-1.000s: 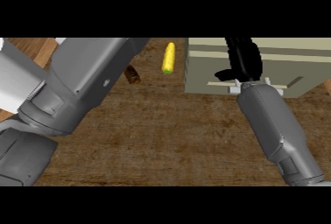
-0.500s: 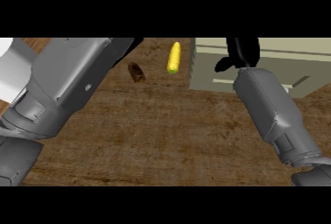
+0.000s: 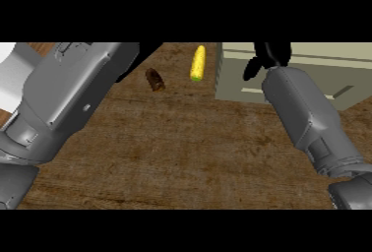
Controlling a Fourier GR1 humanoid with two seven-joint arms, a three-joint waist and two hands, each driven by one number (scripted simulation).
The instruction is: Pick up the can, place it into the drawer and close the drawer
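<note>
A small dark brown cylinder-like object (image 3: 154,78), possibly the can, lies on the wooden counter (image 3: 181,147) just right of my left forearm. The beige drawer unit (image 3: 312,78) stands at the upper right. My right hand (image 3: 270,54) is over the unit's front, cut off by the view's top edge, with one digit (image 3: 249,69) hanging down. Whether it holds anything is hidden. Of my left hand (image 3: 139,53) only a black sliver shows beyond the large grey forearm, above the brown object.
A yellow corn cob (image 3: 197,63) lies upright in the view between the brown object and the drawer unit. A white object (image 3: 11,78) shows at the left edge behind my left forearm. Bare wood fills the middle and front of the counter.
My right hand has moved farther away over the drawer unit, up to the view's top edge. My left forearm has shifted, uncovering the whole brown object.
</note>
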